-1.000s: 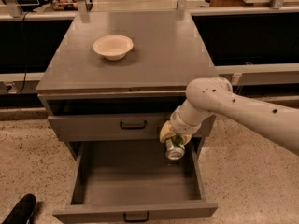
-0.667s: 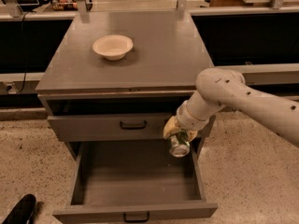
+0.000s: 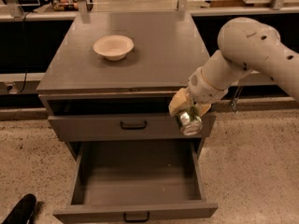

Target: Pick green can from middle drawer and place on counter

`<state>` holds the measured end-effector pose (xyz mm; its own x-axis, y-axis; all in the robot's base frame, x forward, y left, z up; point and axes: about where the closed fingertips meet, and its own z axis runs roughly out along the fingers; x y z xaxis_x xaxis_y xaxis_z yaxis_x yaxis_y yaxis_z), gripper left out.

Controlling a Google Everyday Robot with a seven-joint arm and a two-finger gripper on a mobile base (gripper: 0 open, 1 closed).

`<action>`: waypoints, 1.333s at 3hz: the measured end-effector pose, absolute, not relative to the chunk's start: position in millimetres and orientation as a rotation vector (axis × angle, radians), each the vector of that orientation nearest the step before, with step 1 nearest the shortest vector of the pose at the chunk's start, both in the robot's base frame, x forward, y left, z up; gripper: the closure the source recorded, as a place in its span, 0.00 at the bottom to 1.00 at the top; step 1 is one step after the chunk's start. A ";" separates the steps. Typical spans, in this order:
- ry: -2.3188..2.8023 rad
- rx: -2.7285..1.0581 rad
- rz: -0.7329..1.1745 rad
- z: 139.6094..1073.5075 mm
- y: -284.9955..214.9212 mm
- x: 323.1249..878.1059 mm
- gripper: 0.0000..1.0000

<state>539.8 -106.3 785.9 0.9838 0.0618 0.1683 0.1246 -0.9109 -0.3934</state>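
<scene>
The gripper (image 3: 188,110) is shut on the green can (image 3: 188,121), whose shiny silver end faces the camera. It holds the can in the air in front of the closed upper drawer front, just below the counter's (image 3: 154,59) front right edge. The middle drawer (image 3: 135,181) stands pulled open below and its inside shows nothing in it. The white arm reaches in from the upper right.
A cream bowl (image 3: 113,46) sits on the counter's left half. A closed drawer front with a black handle (image 3: 133,124) lies above the open drawer. A dark object (image 3: 18,211) lies on the speckled floor at lower left. Rails run behind the cabinet.
The gripper has lifted the can up and to the right, from above the open drawer's right side toward the counter's front edge. The arm has risen.
</scene>
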 end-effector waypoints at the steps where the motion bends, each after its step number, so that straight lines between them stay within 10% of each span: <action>1: -0.200 -2.748 -0.274 829.4 -117.2 573.2 1.00; 4: -0.077 -2.824 -0.188 828.4 -132.2 656.4 1.00</action>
<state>656.4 -132.2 828.4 0.9899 0.0324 0.1377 0.0731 -0.9507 -0.3014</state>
